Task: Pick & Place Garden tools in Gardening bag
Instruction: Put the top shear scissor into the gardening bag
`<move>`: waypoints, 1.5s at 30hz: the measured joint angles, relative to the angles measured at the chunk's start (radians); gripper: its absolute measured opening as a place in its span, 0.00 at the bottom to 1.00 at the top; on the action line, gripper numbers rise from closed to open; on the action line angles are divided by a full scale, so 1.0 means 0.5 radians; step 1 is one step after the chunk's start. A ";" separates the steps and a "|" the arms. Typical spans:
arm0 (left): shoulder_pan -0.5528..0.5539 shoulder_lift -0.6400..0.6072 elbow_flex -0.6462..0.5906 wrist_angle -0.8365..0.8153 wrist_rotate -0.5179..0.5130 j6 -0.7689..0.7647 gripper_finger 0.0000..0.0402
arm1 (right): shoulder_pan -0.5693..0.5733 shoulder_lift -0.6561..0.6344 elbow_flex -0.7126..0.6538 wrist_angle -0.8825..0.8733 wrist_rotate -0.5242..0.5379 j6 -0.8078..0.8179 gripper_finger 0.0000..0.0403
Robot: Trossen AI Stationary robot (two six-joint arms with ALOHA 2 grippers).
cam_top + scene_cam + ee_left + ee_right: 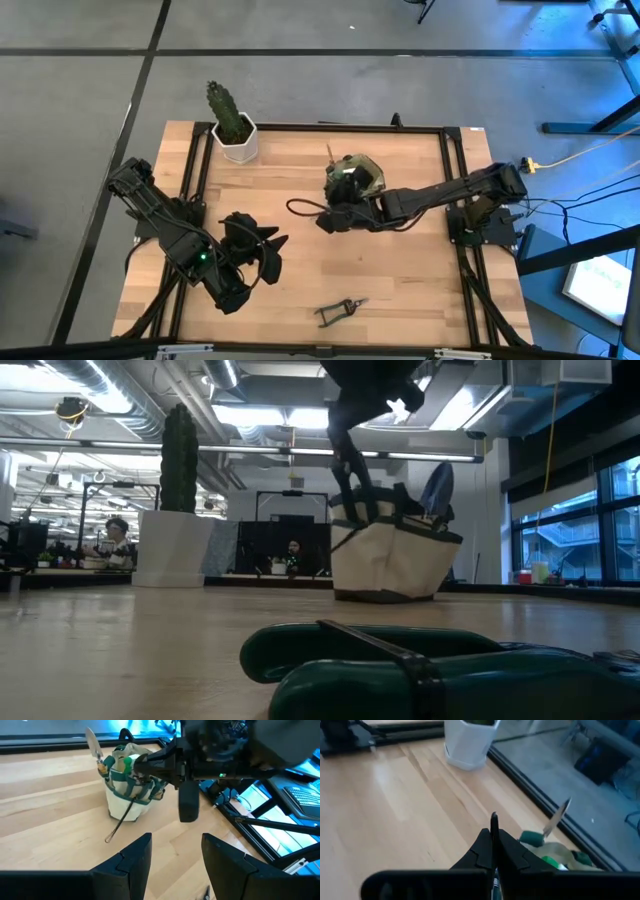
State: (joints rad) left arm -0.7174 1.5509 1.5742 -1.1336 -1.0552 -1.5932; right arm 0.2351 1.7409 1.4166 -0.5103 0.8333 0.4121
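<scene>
Right end effector [330, 222] pinched on thin rod [493, 827] beside bag [357, 175] on worktop [400, 270]; left end effector [268, 252] parted, empty. Shears [340, 311] near front edge. No legible writing.

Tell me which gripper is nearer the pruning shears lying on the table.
Left. The left gripper hovers high over the table, to the left and up-table of the pruning shears; the right gripper is farther off, beside the gardening bag.
</scene>
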 joint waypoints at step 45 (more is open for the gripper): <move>-0.002 0.001 0.000 0.000 0.020 -0.050 0.42 | -0.078 0.007 -0.115 0.370 -0.157 0.039 0.02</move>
State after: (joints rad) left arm -0.7181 1.5513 1.5742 -1.1336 -1.0454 -1.6181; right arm 0.1959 1.7443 1.3591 -0.3254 0.7548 0.4314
